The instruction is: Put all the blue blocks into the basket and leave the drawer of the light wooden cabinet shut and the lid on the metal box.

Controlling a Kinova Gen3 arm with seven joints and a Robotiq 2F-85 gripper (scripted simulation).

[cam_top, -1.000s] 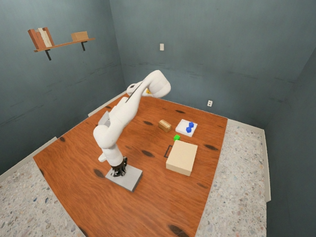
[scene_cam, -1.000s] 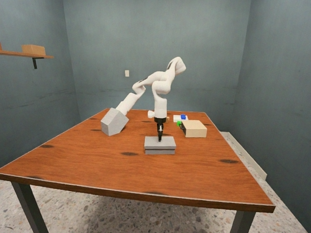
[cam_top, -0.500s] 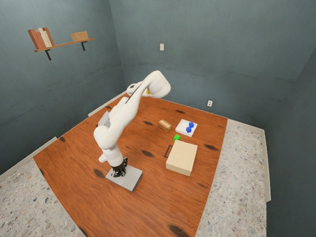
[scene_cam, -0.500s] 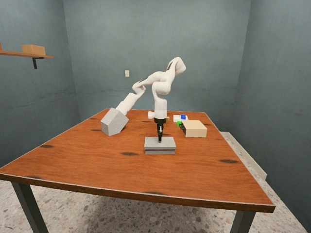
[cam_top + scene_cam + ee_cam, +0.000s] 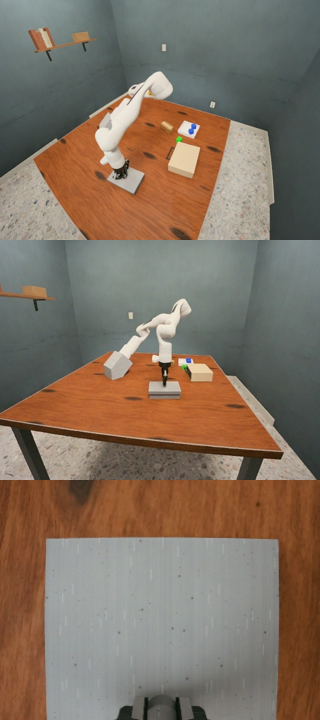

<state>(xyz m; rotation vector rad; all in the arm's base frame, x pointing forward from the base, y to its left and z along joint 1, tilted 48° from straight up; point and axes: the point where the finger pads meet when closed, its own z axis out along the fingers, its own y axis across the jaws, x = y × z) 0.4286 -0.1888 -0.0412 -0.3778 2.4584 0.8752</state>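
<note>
My gripper (image 5: 164,385) (image 5: 161,711) points down and is shut on the round grey knob of the metal box's lid (image 5: 131,176) (image 5: 155,387) (image 5: 160,605). The lid lies level over the metal box (image 5: 164,396), whose lower wall shows beneath the lid's edge. I cannot tell if the lid is fully seated. Two blue blocks (image 5: 193,126) (image 5: 191,131) are in the shallow white basket (image 5: 183,128) (image 5: 181,362), close together. The light wooden cabinet (image 5: 184,157) (image 5: 201,375) has a black handle (image 5: 168,154) on its left side; its drawer looks shut. The box's inside is hidden.
A green block (image 5: 179,139) (image 5: 184,367) sits between the cabinet and the basket. A brown box (image 5: 166,127) with a pale strip lies left of the basket. The arm's grey base (image 5: 113,367) stands at the table's left. The arm arches high over the table.
</note>
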